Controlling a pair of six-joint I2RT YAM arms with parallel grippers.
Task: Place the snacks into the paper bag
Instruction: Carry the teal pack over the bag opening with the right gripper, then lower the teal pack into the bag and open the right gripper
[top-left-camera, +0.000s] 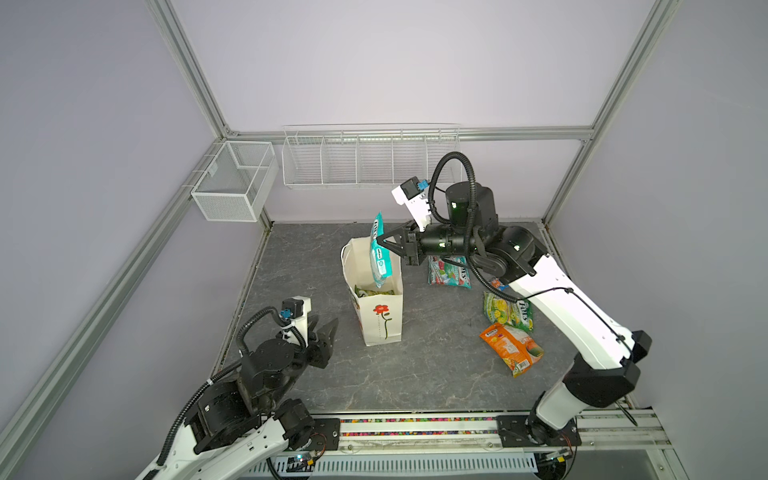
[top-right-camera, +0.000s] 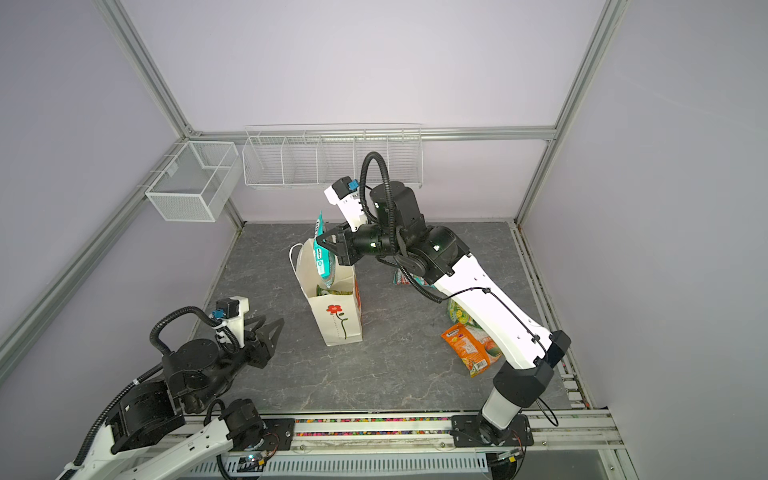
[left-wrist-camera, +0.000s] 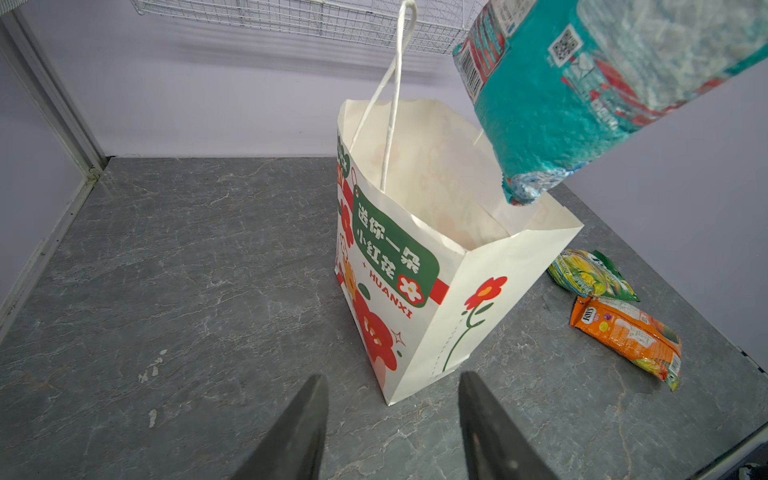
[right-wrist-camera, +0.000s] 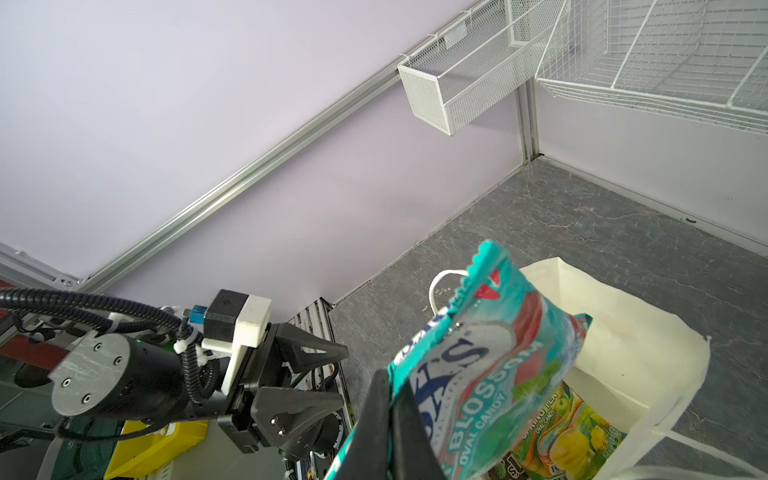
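Right gripper (top-left-camera: 379, 243) is clamped on the teal packet (top-left-camera: 382, 266), pinching 1 side edge in its upper part. The packet hangs near vertical. Its lower end is in the mouth of the bag (top-left-camera: 380, 320), towards the right wall; I can't tell how deep.

Handling, my read:
- Light, thin glossy film, so soft and slippery.
- The candy inside looks loose and likely sags to the low end.
- An edge or seal pinch suits it, since a flat seam won't squirm the way the filled belly would.
- Not fragile, so a drop from rim height should be fine.
- The bag is light paper, open-topped and upright at mid-table, so a nudge on its wall could tip it.

Right arm reaches in from the right, elbow high, wrist about level, fingers pointing left over the bag.

Left gripper (top-left-camera: 326, 323) has its jaws partly apart with nothing between them. It sits low at front-left, aimed at the bag and clear of it, with the arm folded near its base.

1 green-yellow packet (right-wrist-camera: 573, 432) is already inside the bag.

On the table (top-left-camera: 415, 374), right of the bag:
- a teal-red packet (top-left-camera: 451, 272), partly under the arm
- a green packet (top-left-camera: 509, 309)
- an orange packet (top-left-camera: 511, 347)
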